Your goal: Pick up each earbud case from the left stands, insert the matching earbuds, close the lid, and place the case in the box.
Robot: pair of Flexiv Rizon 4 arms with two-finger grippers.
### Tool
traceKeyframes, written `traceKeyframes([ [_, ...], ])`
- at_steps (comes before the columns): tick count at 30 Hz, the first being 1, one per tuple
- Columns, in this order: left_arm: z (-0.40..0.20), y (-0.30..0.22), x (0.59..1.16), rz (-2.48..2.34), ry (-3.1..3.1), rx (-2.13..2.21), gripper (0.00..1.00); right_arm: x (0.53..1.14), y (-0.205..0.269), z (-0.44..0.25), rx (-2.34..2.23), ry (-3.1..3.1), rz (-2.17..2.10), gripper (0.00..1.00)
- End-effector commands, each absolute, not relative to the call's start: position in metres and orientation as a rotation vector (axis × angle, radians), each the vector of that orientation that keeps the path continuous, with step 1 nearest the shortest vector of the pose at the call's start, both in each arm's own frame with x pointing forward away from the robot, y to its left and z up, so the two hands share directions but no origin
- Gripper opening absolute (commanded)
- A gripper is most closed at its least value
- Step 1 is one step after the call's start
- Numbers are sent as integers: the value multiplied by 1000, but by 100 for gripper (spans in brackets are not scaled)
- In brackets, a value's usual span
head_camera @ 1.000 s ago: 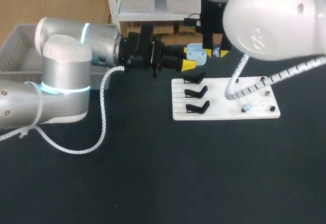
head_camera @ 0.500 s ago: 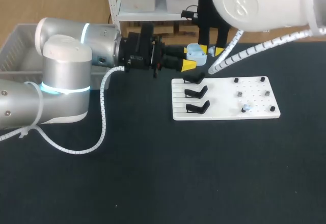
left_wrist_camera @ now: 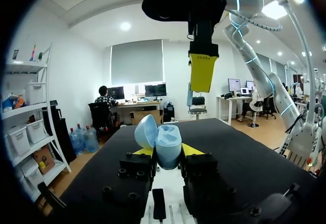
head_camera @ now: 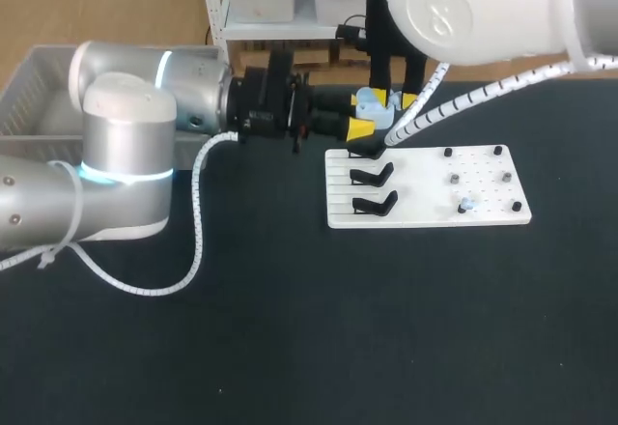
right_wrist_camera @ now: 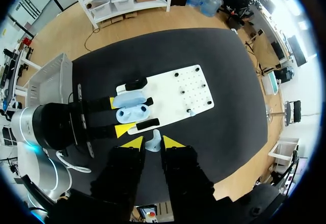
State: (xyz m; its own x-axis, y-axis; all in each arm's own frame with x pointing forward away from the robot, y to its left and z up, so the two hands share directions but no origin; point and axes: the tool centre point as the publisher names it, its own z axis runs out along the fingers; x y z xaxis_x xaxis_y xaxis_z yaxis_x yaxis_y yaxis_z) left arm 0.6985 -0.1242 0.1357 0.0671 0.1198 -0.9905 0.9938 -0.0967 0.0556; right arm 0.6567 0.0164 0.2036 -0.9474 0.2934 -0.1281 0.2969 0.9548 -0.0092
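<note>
Though wide, left jaws against open case (left_wrist_camera: 168, 147).

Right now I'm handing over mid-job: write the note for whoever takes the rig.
Left gripper: shut on the earbud case, lid open, held beside the black stands.
Right gripper: shut on a light blue earbud, above the case.
A second earbud lies on the white board; three stands are empty.
Done: case and one earbud picked up.
Left: seat the held earbud, probably fetch the second, close the lid, put the case in the grey box.
</note>
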Motion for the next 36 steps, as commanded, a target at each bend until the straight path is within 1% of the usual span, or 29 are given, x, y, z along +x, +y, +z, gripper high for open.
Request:
traceKeyframes([
  [1,133,-123,694,-1159,1210,1382,0,655,16,204,453,2978,-42,0],
  [9,132,-127,692,-1168,1206,1393,0,656,19,203,472,2972,-39,0],
  [22,132,-127,692,-1168,1206,1393,0,670,27,197,777,2939,-109,0],
  [36,132,-127,692,-1168,1206,1393,0,682,32,188,802,2928,-131,0],
])
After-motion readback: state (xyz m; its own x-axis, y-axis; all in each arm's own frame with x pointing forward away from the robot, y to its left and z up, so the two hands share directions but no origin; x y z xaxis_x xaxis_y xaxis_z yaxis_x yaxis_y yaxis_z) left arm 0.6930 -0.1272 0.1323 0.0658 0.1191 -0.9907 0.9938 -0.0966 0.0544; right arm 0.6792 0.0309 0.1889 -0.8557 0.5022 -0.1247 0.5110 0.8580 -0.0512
